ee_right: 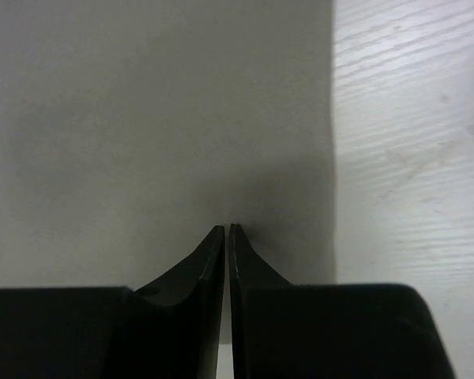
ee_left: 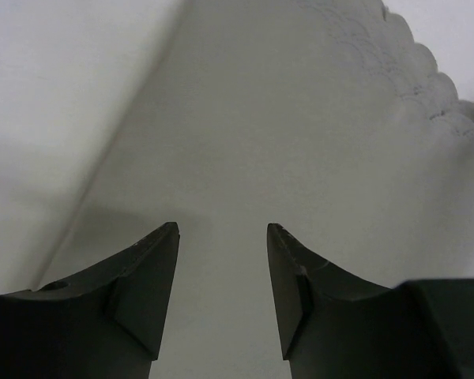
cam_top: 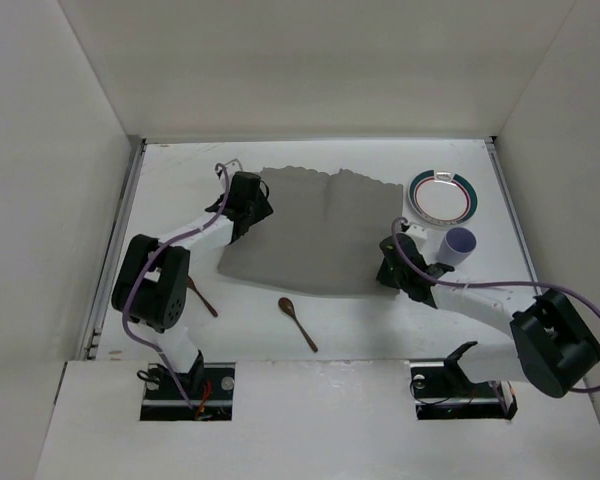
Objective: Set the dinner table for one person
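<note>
White matte dinner table [cam_top: 350, 335]: a large rectangular work surface walled in by pale panels, and it carries everything else. It also shows as a pale strip beside the cloth in both wrist views.
Grey cloth placemat [cam_top: 310, 225]: a rectangle with a scalloped far edge, spread flat mid-table between the two arms. A fold line runs down its middle.
Left gripper [ee_left: 223, 230]: its black fingers are parted with nothing between them. It hangs over the placemat's left edge, with bare table just to the left of the cloth.
Right gripper [ee_right: 226, 229]: its fingers are pressed together tip to tip, down at the placemat's near right corner, and the table starts just to the right. I cannot tell whether any cloth is pinched.
Round white plate with a teal-and-red rim band [cam_top: 441, 196]: on the table just off the placemat's far right corner, its middle plain white.
Pale cup with a purple inside [cam_top: 459, 245]: just nearer than the plate and beside the right arm. Only purple lining shows at the mouth, and the cup stands upright.
Brown wooden spoon [cam_top: 298, 323]: on bare table just in front of the placemat.
Second brown wooden spoon [cam_top: 202, 297]: by the left arm, which hides one end.
</note>
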Available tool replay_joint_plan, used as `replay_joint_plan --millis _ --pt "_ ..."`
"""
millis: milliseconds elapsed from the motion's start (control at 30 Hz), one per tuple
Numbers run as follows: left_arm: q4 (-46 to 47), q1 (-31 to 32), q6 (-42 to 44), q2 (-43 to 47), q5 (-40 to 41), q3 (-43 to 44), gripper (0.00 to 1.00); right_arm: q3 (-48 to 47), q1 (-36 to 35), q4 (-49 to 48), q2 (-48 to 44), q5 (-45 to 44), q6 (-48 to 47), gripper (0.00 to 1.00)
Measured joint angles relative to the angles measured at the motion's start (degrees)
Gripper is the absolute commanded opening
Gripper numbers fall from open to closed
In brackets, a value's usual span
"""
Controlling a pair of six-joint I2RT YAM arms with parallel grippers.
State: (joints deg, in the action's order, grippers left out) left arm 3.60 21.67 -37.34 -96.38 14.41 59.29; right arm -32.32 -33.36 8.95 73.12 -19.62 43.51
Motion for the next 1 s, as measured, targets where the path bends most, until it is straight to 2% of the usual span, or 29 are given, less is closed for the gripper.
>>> replay_joint_plan --millis 200,400,633,833,1000 --pt "2.4 0.0 -3.0 -5.6 -5.0 0.7 0.43 0.8 -3.3 -5.0 4.0 0.7 2.8 0.10" --pt "10.8 -4.1 -8.7 -4.1 -7.3 -8.1 0.43 2.2 -4.8 -6.2 3.4 0.5 5.9 0.12" --pt "14.1 -6.8 -11.4 5.7 -2.6 -20.3 0.45 -1.8 -6.1 -2.9 4.8 0.5 5.0 0.33" --pt "10.9 -6.7 -10.6 12.8 1.3 -23.8 0.47 -10.9 -6.0 -2.7 9.4 0.7 2.1 0.48" --pt "8.1 -5.0 -8.3 16.3 7.6 -22.0 0.54 -19.1 -2.9 -5.3 17.0 2.6 0.1 0.50"
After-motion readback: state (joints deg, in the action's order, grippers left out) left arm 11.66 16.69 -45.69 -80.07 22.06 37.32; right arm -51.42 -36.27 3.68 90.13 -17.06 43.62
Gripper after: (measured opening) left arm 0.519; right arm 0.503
